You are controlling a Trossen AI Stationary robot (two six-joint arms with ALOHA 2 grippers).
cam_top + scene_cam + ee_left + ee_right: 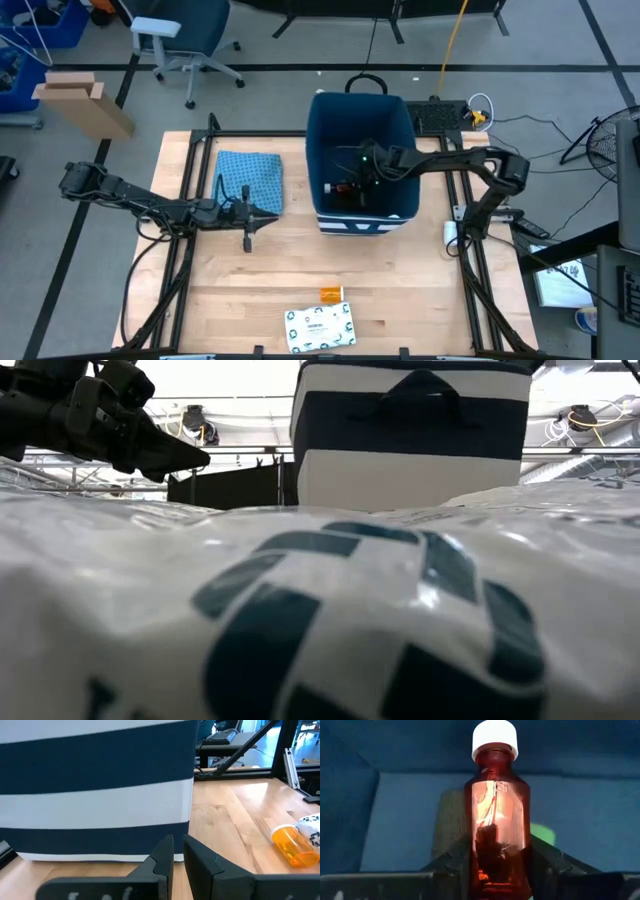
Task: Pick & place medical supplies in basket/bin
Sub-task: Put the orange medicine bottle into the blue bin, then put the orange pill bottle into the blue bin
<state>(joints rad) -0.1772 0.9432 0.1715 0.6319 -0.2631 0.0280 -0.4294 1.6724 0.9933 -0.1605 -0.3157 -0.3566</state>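
Low view mostly blocked by the white packet (330,620) lying right against the lens, green print blurred; only the striped end of the bin (412,440) and the left gripper (185,458) at upper left clear it. In the high view, bin interior (330,130) dark, contents hard to make out beyond a small reddish spot under the right gripper (350,185). Green patch behind the bottle in the right wrist view, shape unclear.

Right gripper inside the bin, centre of the high view, clamped on an amber bottle (497,835) with white cap; fingers (555,865) pressing both sides of the body. Bottle's long axis in line with the fingers, cap end pointing away from the wrist toward the blue bin wall (580,750). Walls close on all sides.

Left gripper (268,216) at left centre, at the cloth's lower right edge, pointing toward the bin's striped end, nothing held, fingers (162,862) nearly together with a thin gap. Open wood ahead and to the lower part of the frame.

Packet (320,327) flat at bottom centre, long axis across the frame, near the table's edge. Orange vial (331,293) just above it, lying on its side; seen also at right of the left wrist view (292,851).
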